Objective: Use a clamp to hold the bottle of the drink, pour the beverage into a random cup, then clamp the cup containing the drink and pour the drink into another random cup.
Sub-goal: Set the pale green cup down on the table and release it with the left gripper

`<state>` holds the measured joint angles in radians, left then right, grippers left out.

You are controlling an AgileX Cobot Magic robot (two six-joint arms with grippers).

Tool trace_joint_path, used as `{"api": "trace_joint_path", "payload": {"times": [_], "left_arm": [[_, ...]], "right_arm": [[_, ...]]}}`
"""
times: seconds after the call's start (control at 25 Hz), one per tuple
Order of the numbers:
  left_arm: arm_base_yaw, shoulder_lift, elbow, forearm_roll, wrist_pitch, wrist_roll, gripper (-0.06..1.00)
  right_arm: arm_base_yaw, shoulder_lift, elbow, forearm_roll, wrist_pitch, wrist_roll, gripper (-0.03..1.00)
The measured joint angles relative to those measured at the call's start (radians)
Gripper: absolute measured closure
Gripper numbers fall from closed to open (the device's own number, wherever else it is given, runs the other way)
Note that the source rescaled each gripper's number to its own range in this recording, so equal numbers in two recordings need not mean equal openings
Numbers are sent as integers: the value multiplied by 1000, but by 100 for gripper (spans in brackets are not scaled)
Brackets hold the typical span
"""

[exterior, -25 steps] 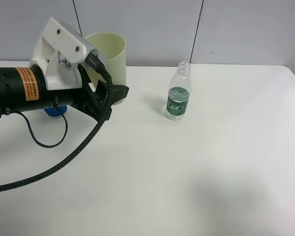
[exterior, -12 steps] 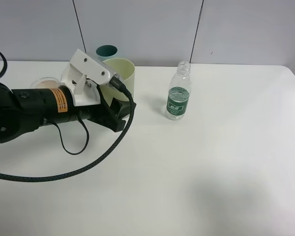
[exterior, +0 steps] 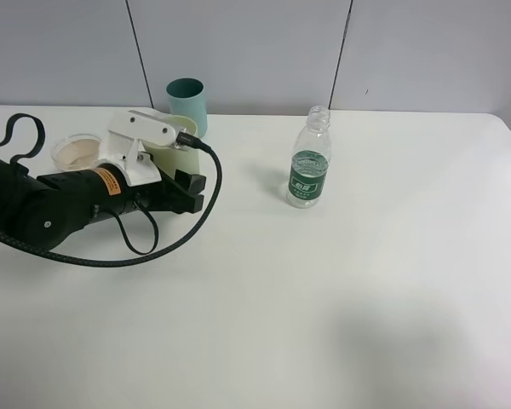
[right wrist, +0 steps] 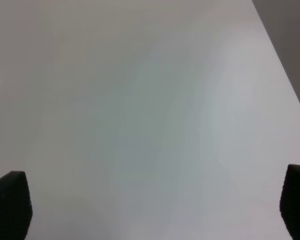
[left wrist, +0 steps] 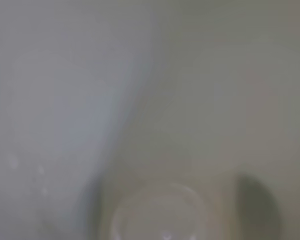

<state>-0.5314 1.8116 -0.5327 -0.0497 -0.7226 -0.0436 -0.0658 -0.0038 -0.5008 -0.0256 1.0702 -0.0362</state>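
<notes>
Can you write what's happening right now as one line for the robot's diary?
left gripper: at yellow-green cup, grip unclear | bottle: upright, untouched | blue cup: behind arm | right gripper: open, idle

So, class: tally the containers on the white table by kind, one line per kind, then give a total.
Cups: 3 – teal cup, pale yellow-green cup, short cup with beige inside
Bottles: 1 – green-labelled bottle
Total: 4
</notes>
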Motion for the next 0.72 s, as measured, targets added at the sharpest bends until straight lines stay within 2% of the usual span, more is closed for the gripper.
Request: {"api": "trace_joint_path", "payload": {"times": [0.28,0.72], "left_arm": [[8,85,0,-12,-106,44,92],[8,158,4,-19,-159,71,92]], "right_arm": [[0,0,0,0,0,0,-3],[0,0,0,0,0,0,-3]]}}
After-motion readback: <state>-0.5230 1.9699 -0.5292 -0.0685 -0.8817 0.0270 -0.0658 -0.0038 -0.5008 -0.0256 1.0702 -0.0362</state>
